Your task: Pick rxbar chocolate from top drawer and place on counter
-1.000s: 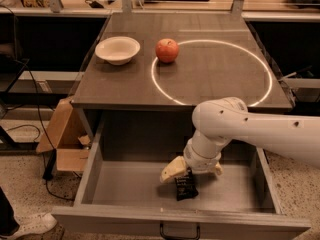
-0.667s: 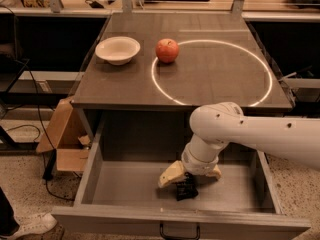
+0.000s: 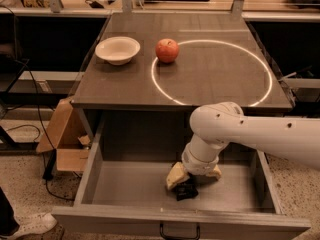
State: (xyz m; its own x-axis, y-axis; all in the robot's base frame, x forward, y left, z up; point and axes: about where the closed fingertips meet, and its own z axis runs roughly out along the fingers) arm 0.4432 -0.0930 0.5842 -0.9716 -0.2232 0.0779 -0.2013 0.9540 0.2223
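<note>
Sits a touch lower than a second ago: pincer (image 3: 195, 178) spread open, gripping nothing, just over the rxbar chocolate (image 3: 186, 191) flat in the top drawer (image 3: 130, 186) below the tabletop (image 3: 215, 79); seems light, thin, slick-wrapped, so best pinched across its narrow middle.

There is one counter (image 3: 215, 74), and on it one white bowl (image 3: 117, 50), one red apple (image 3: 167, 50) and one thin white circle (image 3: 152, 76). Below it is one top drawer (image 3: 125, 190), open, with one dark handle (image 3: 179, 232); inside are one rxbar chocolate (image 3: 185, 191) and one gripper (image 3: 194, 180), low over the drawer floor on one white arm (image 3: 260, 134). On the floor at left are one cardboard box (image 3: 65, 134) and one shoe (image 3: 30, 225).
</note>
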